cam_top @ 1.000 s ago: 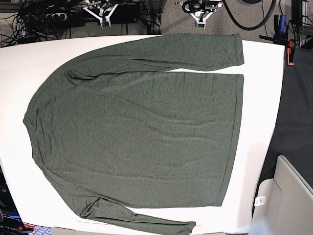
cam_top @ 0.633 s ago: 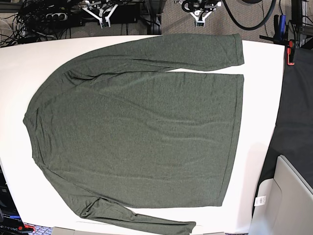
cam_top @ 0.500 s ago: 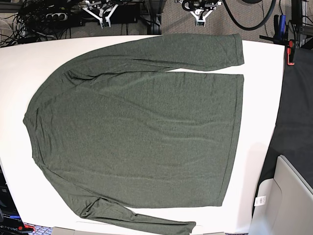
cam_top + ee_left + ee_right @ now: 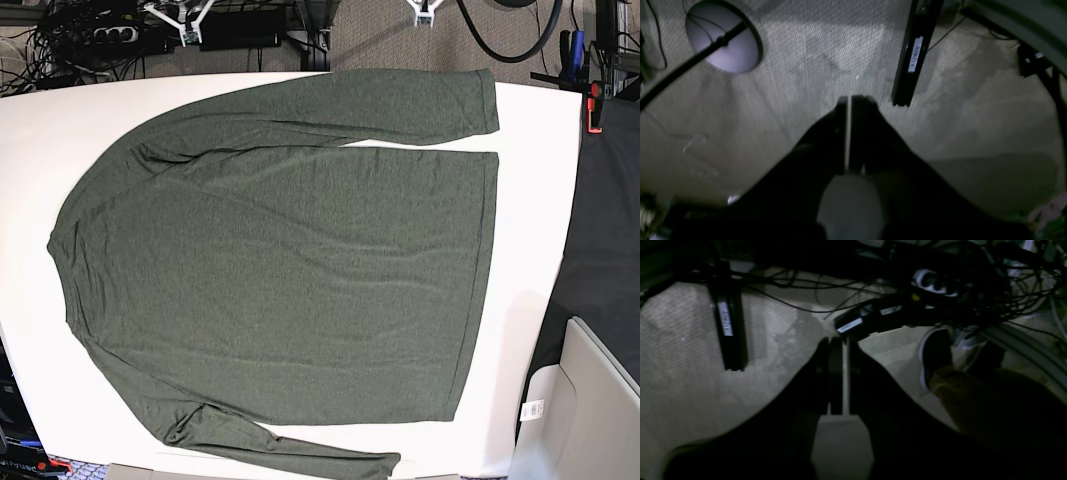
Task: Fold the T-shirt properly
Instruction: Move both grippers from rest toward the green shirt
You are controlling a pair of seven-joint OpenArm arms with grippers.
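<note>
1. The T-shirt (image 4: pixel 290 270) is lying flat on the white surface (image 4: pixel 530 200), spread all the way out with the neck end at the left of the base view and the hem at the right. Looks like it's laid out wide like that so every edge is reachable for a fold

2. One sleeve (image 4: pixel 400 105) runs along the far edge, lying just beside the body with a thin sliver of white between them near the cuff. The other sleeve (image 4: pixel 290 450) trails along the near edge and its cuff sits right at the rim of the surface, so that one could slip off if it gets tugged carelessly

3. Left hand (image 4: pixel 849 100) is pressed together with nothing between the fingers, just a thin line of light. Its wrist view only shows carpet (image 4: pixel 826 60), a round stand base (image 4: pixel 723 43) and a black rail (image 4: pixel 912 56), so it's parked off the surface, away from the cloth

4. Right hand (image 4: pixel 836 340) is the same deal, fingers pressed together and empty, hanging over carpet with a mess of cables (image 4: pixel 973 283) behind it. There's a shoe (image 4: pixel 935 355) down there too

5. My read: nothing is folded yet. Both arms sit back behind the far edge, I'd guess to keep clear of the fabric, so the first fold hasn't started
</note>
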